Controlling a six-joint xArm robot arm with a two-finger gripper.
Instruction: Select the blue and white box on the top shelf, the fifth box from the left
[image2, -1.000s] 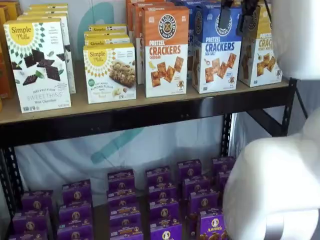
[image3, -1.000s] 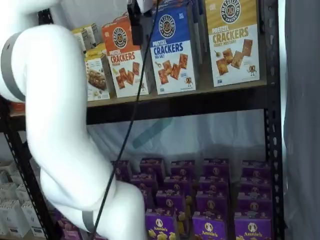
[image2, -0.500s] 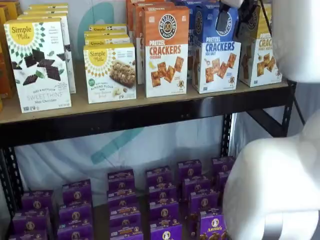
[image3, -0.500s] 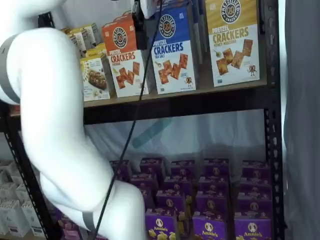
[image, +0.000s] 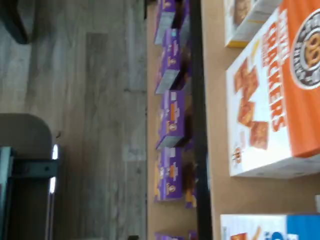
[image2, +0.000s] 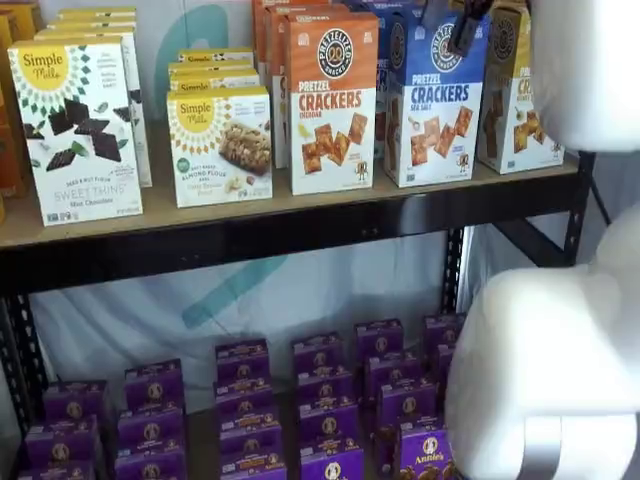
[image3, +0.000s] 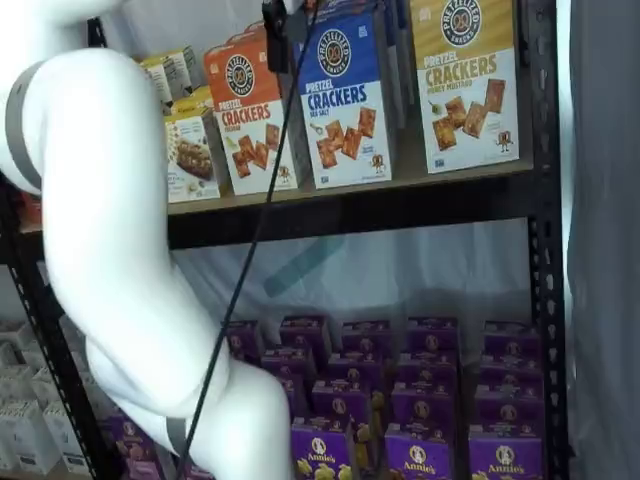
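Seeing the blue and white box (image2: 433, 105) standing upright on the top table (image2: 300, 238), front face outward, between the orange-topped cracker box (image2: 332, 100) and the yellow-topped cracker box (image2: 520, 100), just beside both. Finding the same box (image3: 345, 100) in both shelf views, with more cartons lined up behind it.

Spotting the pincer (image2: 464, 32) hanging from the upper edge in a shelf view, black fingers overlapping the blue upper part of the box. Catching it again (image3: 272, 32) in a shelf view as one dark finger by the box's upper corner on the orange-topped box's side, with a black cable (image3: 250, 260) dropping from there across the table rail. Not seeing any gap between the fingers, and not seeing whether they are touching the carton, so not being able to tell whether the pincer is open or closed.

Noting the white arm (image2: 550, 380) bulking large in front of the shelving in both shelf views.

Picking out in the wrist view, turned on its side, the orange-topped box (image: 280, 100) on the tan board, a blue and white corner (image: 272, 227) near it, and purple boxes (image: 170, 125) on the lower level.

Logging Simple Mills boxes (image2: 75, 130) well apart from the target along the same table.
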